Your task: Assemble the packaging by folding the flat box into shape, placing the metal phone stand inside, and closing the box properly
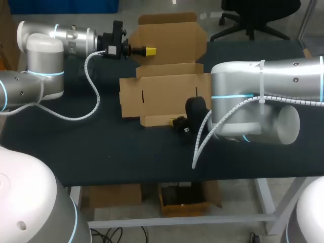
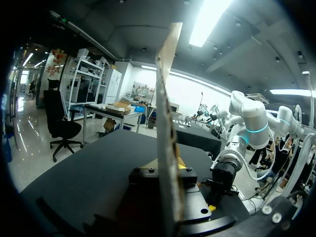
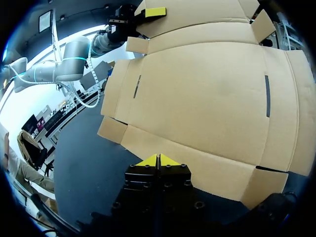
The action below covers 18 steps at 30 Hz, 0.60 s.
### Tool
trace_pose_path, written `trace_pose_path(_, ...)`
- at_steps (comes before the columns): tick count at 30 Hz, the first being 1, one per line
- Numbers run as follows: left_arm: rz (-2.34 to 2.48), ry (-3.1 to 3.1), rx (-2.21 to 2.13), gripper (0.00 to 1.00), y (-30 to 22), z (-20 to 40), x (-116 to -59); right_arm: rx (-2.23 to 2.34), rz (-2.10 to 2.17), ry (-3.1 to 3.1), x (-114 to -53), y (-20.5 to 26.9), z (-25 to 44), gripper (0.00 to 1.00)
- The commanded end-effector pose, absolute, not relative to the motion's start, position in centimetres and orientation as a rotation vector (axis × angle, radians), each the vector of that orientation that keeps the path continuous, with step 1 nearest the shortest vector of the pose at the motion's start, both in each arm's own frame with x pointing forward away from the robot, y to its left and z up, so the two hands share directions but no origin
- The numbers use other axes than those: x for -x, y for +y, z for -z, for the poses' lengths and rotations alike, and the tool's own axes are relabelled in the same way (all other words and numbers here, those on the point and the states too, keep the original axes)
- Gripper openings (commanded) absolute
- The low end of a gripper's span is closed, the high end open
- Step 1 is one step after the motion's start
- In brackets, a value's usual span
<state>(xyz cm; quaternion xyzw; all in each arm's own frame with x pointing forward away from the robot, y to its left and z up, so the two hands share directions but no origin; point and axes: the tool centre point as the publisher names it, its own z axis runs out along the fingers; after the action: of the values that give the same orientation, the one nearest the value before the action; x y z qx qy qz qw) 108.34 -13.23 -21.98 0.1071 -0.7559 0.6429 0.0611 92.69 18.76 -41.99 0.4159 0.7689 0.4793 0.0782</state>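
Brown flat cardboard box [image 1: 167,93] lies on the black desk [image 1: 76,147]. The left hand [image 1: 150,50] pinches its raised rear flap; the right hand [image 3: 158,159], fingertips pressed together, meets its front edge.

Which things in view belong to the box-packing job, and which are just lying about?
Job: flat brown cardboard box; left gripper, shut on its raised far panel; right gripper, shut, at its near edge.
Merely there: black table, as support.
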Motion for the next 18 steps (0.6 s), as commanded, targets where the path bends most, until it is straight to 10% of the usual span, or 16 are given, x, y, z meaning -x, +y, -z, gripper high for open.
trace_pose_path(1,-1.942,-2.282,-0.316,0.00,-13.16,22.02,-108.54,-1.245,-1.460,2.262,-92.63,18.95,42.61,0.00)
trace_pose_path(18,-1.935,-2.283,-0.330,0.00,-13.19,22.23,-108.45,-1.218,-1.472,2.260,-93.22,19.40,42.92,0.00)
